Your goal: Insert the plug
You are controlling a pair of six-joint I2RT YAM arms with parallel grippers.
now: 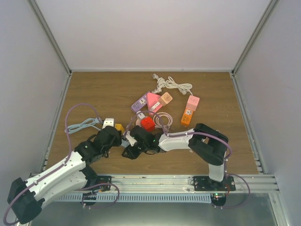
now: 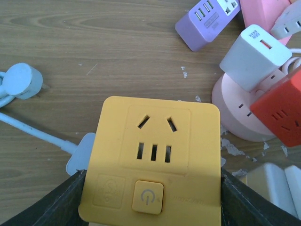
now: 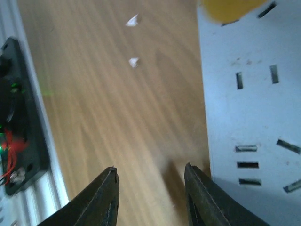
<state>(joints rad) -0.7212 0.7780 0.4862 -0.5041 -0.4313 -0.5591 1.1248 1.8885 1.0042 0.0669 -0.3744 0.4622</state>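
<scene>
the left arm (image 1: 56, 178) and right arm (image 1: 175, 140) each have glossy white link shells joined by bulky black joint housings. a thin lilac cable (image 1: 70, 115) loops along each arm. the flat black base plate (image 1: 211, 182) shows bolt heads. the right gripper (image 3: 150, 167) has dark, matte, wedge-shaped fingers (image 3: 101, 200).

Left arm (image 1: 61, 172) extended, jaws gripping, right arm (image 1: 176, 140) folded leftward, jaws parted

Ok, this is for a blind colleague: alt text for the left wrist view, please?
A yellow square plastic socket block is gripped between the left hand's two dark fingers, wooden table behind. A purple power strip, a white charger and a red socket cube crowd the right; a pale blue cable lies left.
</scene>
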